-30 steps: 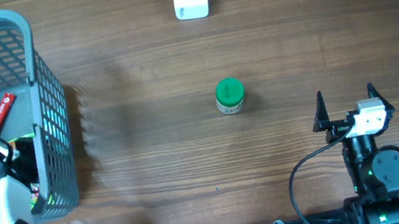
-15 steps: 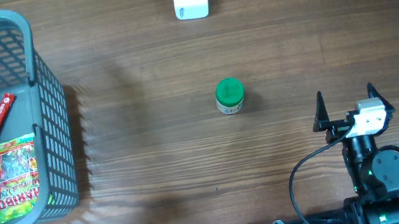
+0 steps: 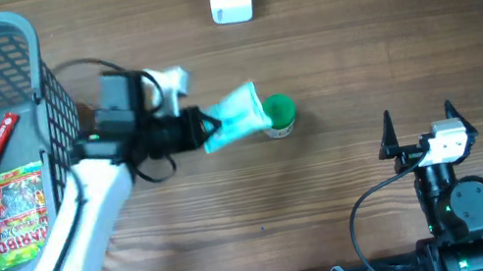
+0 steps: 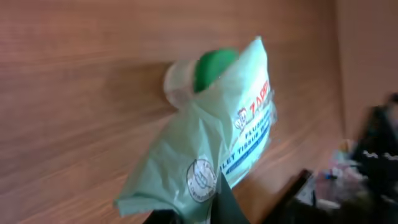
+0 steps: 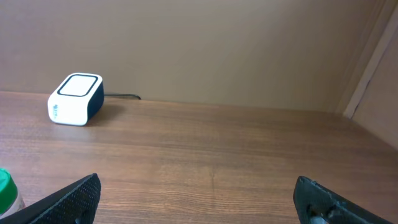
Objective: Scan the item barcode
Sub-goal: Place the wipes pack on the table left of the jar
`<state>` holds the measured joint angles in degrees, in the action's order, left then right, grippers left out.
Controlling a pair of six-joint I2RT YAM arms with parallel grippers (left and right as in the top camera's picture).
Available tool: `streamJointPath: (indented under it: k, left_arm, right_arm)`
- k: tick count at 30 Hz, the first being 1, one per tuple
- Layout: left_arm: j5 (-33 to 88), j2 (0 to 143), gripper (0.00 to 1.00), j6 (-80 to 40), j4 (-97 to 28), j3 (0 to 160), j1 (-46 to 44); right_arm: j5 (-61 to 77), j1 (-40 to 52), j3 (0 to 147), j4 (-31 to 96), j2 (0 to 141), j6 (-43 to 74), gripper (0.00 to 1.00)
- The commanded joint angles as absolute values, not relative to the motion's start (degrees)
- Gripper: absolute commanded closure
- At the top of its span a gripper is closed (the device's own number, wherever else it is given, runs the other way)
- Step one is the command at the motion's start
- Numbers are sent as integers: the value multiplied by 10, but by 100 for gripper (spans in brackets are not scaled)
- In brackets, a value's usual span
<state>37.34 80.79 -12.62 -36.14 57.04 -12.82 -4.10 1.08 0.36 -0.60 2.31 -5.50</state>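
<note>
The left hand is clamped on one end of the pale green plastic tissue packet. The packet's long axis lies level over the wooden counter, its free end pointing at, perhaps touching, the green-lidded clear jar. Half a second ago the packet was far to the jar's left; the right hand, fingers wide apart, sits unmoved to the jar's right.
</note>
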Motion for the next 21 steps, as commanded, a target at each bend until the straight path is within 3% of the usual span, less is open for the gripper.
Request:
streamJointPath:
  k: [1,4,5,6,8,10,17,21]
  left_arm:
    - [342,881,96,-254,-233,470,-134]
    - [307,920,96,-288,-219,456,-134]
    - [305,921,86,-288,-218,456,-134]
    - [305,916,71,-288,-218,458,-134]
    - [304,894,21,-288,-226,468,-132]
    - [297,864,1,-289,-247,494,-132]
    - [115,756,0,-288,-488,805,-132]
    - [-160,749,0,-304,-602,987,-124]
  right_arm:
    - [-38,9,3,-8,21,-60,0]
    - [-38,9,3,-8,21,-60,0]
    - [-38,9,3,-8,21,-60,0]
    - [-38,9,3,-8,21,-60,0]
    - [-38,9,3,-8,21,-60,0]
    - [-38,9,3,-8,21,-60,0]
    - [-38,9,3,-8,21,-60,0]
    - [-38,9,3,-8,21,-60,0]
